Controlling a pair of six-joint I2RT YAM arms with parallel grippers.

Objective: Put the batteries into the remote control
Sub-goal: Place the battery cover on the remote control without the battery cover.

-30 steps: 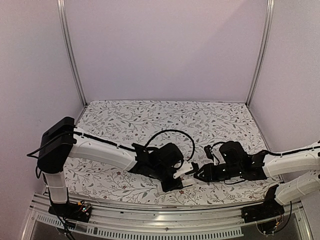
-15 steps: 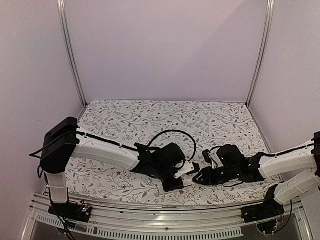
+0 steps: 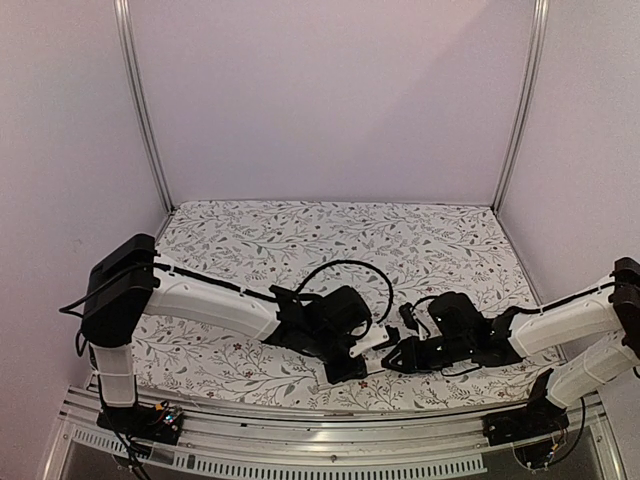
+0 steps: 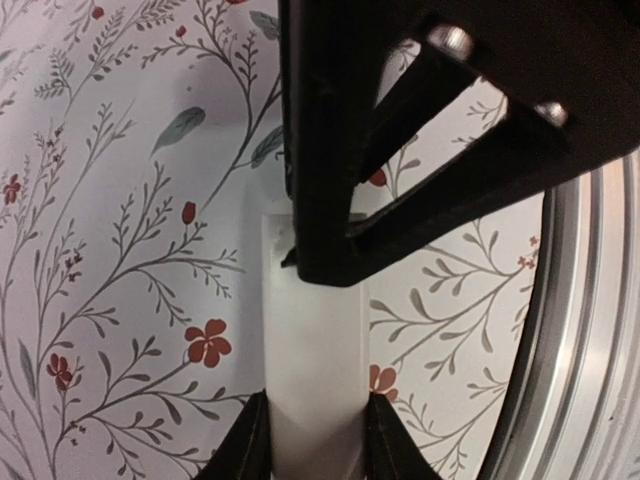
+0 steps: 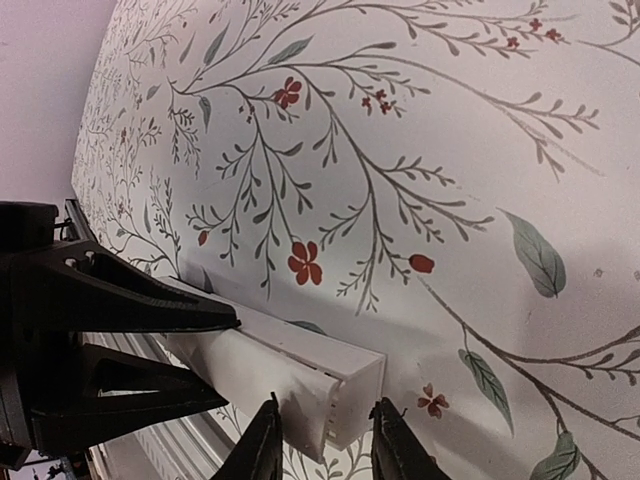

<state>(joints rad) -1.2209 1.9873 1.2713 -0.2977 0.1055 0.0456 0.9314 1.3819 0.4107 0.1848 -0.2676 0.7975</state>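
Note:
The white remote control (image 3: 371, 340) is held just above the flowered table near its front edge. My left gripper (image 3: 357, 354) is shut on it; in the left wrist view both fingers (image 4: 248, 440) press the sides of the white bar (image 4: 312, 340). My right gripper (image 3: 396, 352) meets it from the right. In the right wrist view its fingers (image 5: 265, 440) sit tight on either side of the remote's square end (image 5: 345, 395). The left gripper (image 5: 110, 330) shows dark at the left of that view. No batteries are in view.
An aluminium rail (image 3: 330, 420) runs along the table's front edge, close under the remote, and it also shows in the left wrist view (image 4: 590, 330). A black cable loop (image 3: 350, 268) arches behind the left wrist. Pale walls enclose the table on three sides.
My right gripper has moved left to the remote's end and its fingers now sit around it. The left gripper has held the remote nearly still.

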